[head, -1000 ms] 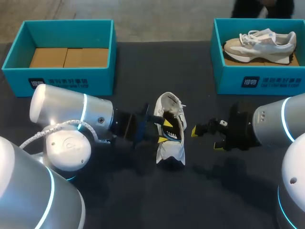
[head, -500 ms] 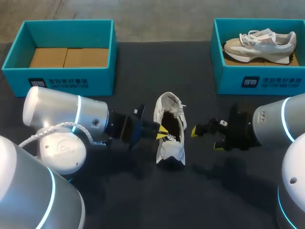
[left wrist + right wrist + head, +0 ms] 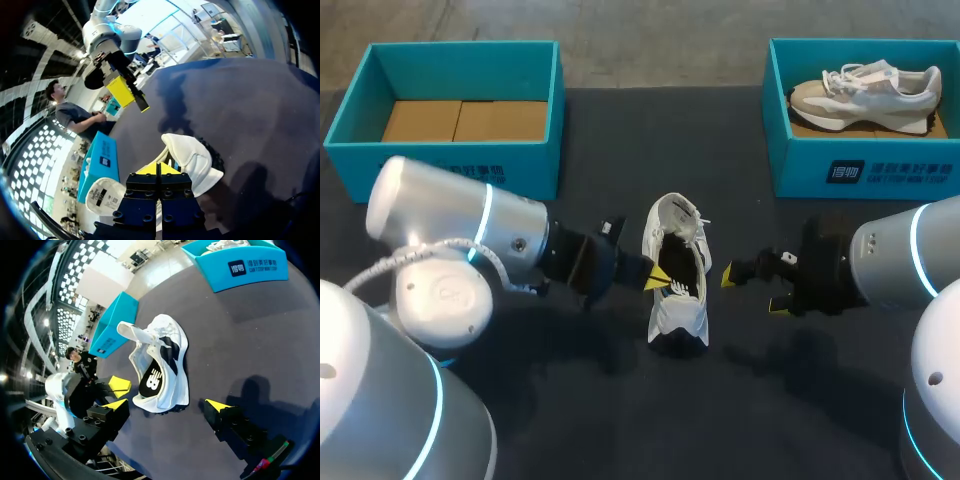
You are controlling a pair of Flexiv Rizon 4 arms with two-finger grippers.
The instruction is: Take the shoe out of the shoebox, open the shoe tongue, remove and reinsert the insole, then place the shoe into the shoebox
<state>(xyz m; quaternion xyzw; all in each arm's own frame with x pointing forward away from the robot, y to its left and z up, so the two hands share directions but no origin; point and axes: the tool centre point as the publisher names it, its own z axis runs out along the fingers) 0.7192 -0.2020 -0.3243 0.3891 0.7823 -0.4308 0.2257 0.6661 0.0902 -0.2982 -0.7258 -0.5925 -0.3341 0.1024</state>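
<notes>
The white shoe [image 3: 677, 270] stands on its sole in the middle of the dark surface [image 3: 620, 130], outside both boxes. Its heel points toward the robot, the tongue is lifted, and the dark insole [image 3: 154, 380] shows inside.

A second ago the left gripper [image 3: 657, 281] had its yellow tips down in the opening. It has since backed out to just beside the shoe's left rim, fingers pressed together on nothing. I'd guess the insole is back in and only the boxing remains. The right gripper [image 3: 753, 288] hasn't stirred; it waits just right of the shoe, fingers apart, holding nothing.

Bare surface lies between the shoe and the empty left shoebox [image 3: 460, 175], and likewise the right shoebox [image 3: 860, 170], which already holds another shoe [image 3: 865, 90]. Either box wall must be cleared from above, and the left arm's elbow sits near the left box's front.
</notes>
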